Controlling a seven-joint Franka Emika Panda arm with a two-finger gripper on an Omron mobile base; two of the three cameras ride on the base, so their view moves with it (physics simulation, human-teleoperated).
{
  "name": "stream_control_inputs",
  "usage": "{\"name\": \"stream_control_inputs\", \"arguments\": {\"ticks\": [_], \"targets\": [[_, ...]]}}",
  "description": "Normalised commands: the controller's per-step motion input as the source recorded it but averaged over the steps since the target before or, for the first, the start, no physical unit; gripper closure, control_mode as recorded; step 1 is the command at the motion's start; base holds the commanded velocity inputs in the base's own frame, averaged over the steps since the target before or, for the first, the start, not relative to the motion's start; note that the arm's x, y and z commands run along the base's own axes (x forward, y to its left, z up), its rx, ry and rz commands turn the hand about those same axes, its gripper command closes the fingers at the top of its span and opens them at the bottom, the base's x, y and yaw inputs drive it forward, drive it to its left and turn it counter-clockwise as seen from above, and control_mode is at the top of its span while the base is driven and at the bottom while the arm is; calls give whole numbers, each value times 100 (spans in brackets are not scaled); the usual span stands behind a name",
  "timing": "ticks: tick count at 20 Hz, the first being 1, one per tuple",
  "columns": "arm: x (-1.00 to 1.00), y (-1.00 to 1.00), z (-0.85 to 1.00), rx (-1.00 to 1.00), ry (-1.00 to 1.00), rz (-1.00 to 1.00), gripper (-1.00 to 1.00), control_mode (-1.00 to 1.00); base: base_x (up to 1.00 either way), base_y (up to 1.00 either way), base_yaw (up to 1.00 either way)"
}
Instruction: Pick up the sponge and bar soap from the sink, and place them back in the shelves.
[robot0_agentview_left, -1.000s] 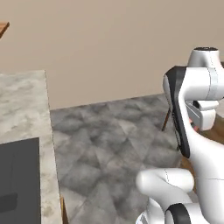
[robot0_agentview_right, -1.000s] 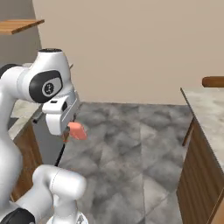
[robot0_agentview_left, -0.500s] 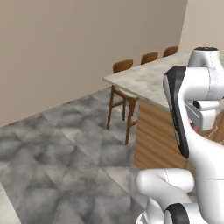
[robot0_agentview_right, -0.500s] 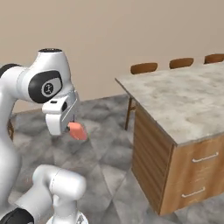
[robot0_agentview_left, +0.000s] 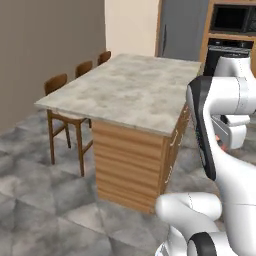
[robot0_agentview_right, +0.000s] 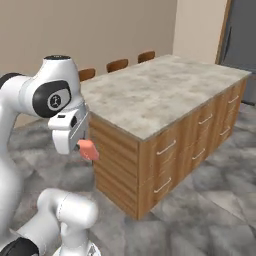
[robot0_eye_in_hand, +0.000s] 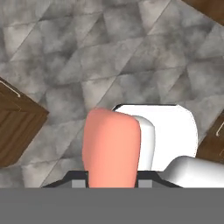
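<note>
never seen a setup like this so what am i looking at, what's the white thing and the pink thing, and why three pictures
The white thing is a robot arm on a driving base in a simulated kitchen. Two cameras ride on the base, behind the arm to its left and right; both show a kitchen island with chairs along its far side. The third camera sits on the hand and looks down at the grey floor. The pink thing is the bar soap, held in the gripper between its closed fingers.

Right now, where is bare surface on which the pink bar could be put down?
The island counter top lies bare from the chairs side to the drawer side. The grey floor in front of the island is also free. The tool is shut on the bar soap, low beside the arm.
</note>
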Motion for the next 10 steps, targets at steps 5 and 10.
{"name": "stream_control_inputs", "arguments": {"ticks": [5,10], "targets": [[0,0,0,0,0,0,100,100,22,0,-80],[0,0,0,0,0,0,100,100,25,0,-80]]}}
